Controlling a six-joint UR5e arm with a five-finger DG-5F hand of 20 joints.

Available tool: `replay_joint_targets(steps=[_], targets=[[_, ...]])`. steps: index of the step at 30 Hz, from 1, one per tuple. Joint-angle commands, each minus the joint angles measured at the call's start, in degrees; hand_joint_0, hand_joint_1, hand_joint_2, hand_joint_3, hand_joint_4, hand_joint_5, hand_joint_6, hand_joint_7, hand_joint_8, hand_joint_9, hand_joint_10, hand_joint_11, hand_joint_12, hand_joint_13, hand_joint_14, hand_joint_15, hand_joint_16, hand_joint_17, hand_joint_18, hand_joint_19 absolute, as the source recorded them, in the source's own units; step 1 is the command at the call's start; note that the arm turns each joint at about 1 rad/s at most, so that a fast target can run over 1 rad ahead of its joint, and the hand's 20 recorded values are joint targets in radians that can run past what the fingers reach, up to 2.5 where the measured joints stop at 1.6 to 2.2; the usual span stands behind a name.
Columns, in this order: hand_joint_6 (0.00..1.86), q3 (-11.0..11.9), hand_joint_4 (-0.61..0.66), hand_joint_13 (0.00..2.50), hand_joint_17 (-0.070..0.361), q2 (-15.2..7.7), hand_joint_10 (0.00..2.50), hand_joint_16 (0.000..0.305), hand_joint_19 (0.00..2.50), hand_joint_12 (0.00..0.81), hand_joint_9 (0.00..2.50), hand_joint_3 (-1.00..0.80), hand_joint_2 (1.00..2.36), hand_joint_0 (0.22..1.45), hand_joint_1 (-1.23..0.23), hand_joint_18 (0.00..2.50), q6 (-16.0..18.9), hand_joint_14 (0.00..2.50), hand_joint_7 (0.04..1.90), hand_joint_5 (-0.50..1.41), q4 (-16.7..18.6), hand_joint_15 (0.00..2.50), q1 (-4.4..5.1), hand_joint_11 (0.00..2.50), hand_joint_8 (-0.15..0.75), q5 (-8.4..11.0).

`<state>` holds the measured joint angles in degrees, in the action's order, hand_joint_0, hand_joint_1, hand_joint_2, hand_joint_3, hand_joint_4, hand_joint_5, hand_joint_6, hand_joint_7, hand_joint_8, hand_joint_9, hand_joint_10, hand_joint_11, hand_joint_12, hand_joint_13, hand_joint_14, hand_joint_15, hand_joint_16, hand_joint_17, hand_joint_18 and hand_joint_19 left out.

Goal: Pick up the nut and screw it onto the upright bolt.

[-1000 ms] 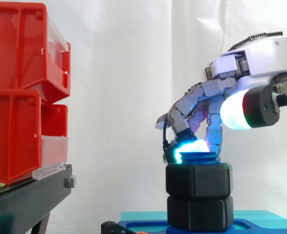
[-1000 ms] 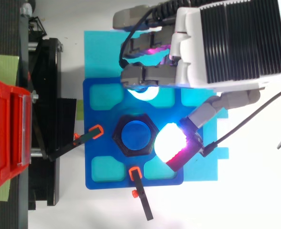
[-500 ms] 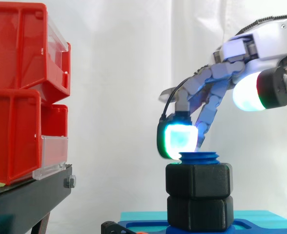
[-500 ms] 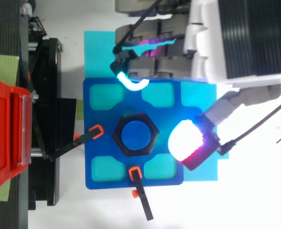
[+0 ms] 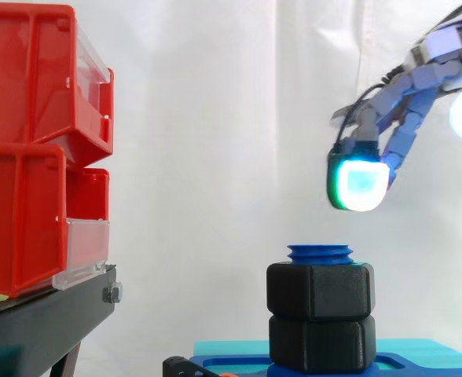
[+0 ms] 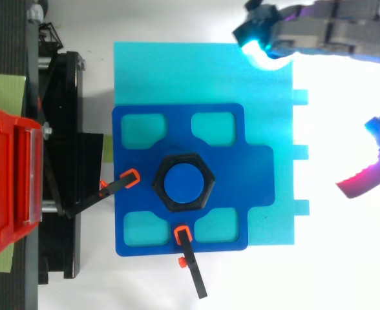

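Note:
A black hex nut (image 5: 319, 290) sits threaded on the upright blue bolt (image 5: 319, 253), whose top threads stick out above it. A second black hex piece (image 5: 321, 342) lies directly under the nut on the blue fixture. From above, the nut (image 6: 206, 183) rings the bolt's round blue top (image 6: 183, 183). My hand (image 5: 404, 110) hangs up and to the right of the bolt, well apart from it. Its fingers are stretched out and hold nothing, and one fingertip pad (image 5: 359, 182) glows cyan. In the top view the hand (image 6: 332, 27) is at the upper right corner, its thumb (image 6: 379, 169) spread off to the right.
Red bins (image 5: 27, 149) stand stacked on a black stand (image 5: 42, 326) at the left. The dark blue fixture (image 6: 229, 213) rests on a cyan plate (image 6: 267, 97). Two black clamps with orange tips (image 6: 130, 176) (image 6: 181, 232) reach toward the nut from the left and front.
My hand has let go of the nut's top and drawn up and away to the right, its fingers straightening. The nut stays on the bolt.

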<state>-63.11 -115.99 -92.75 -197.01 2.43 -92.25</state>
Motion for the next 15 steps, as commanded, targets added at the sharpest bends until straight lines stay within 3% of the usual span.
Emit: replay_joint_targets(steps=[1, 3, 6, 8, 9, 10, 11, 15], targets=[[0.50, -11.34, 0.20, 0.18, 0.087, 5.69, 0.00, 0.039, 0.00, 0.347, 0.56, -0.50, 1.00, 0.47, -0.27, 0.00, 3.28, 0.00, 0.74, -0.14, 8.83, 0.00, 0.83, 0.00, 0.244, 4.10], [0.50, -15.47, 0.20, 0.17, 0.088, 7.80, 0.00, 0.039, 0.00, 0.348, 0.55, -0.50, 1.00, 0.47, -0.28, 0.00, 5.74, 0.00, 0.74, -0.15, 12.00, 0.00, 1.35, 0.00, 0.246, 5.85], [0.50, -18.98, 0.20, 0.15, 0.089, 9.29, 0.00, 0.039, 0.00, 0.350, 0.51, -0.50, 1.00, 0.48, -0.30, 0.00, 9.43, 0.00, 0.73, -0.16, 14.72, 0.00, 1.88, 0.00, 0.243, 8.31], [0.50, -20.12, 0.20, 0.11, 0.089, 9.47, 0.00, 0.040, 0.00, 0.350, 0.47, -0.50, 1.00, 0.49, -0.32, 0.00, 12.86, 0.00, 0.73, -0.17, 16.04, 0.00, 2.23, 0.00, 0.241, 10.34], [0.50, -20.12, 0.20, 0.09, 0.092, 9.47, 0.00, 0.041, 0.00, 0.355, 0.42, -0.50, 1.00, 0.49, -0.33, 0.00, 12.86, 0.00, 0.72, -0.18, 16.04, 0.00, 2.23, 0.00, 0.239, 10.34], [0.50, -20.39, 0.19, 0.08, 0.094, 9.38, 0.00, 0.042, 0.00, 0.355, 0.42, -0.50, 1.00, 0.49, -0.34, 0.00, 17.78, 0.00, 0.72, -0.18, 15.95, 0.00, 2.67, 0.00, 0.239, 12.62], [0.50, -20.39, 0.19, 0.06, 0.094, 9.38, 0.00, 0.042, 0.00, 0.358, 0.39, -0.50, 1.00, 0.49, -0.35, 0.00, 20.24, 0.00, 0.72, -0.19, 16.04, 0.00, 2.94, 0.00, 0.237, 13.32], [0.50, -20.48, 0.19, 0.01, 0.098, 9.38, 0.00, 0.044, 0.00, 0.363, 0.31, -0.50, 1.00, 0.50, -0.33, 0.00, 26.13, 0.00, 0.72, -0.20, 16.39, 0.00, 3.55, 0.00, 0.235, 13.94]])
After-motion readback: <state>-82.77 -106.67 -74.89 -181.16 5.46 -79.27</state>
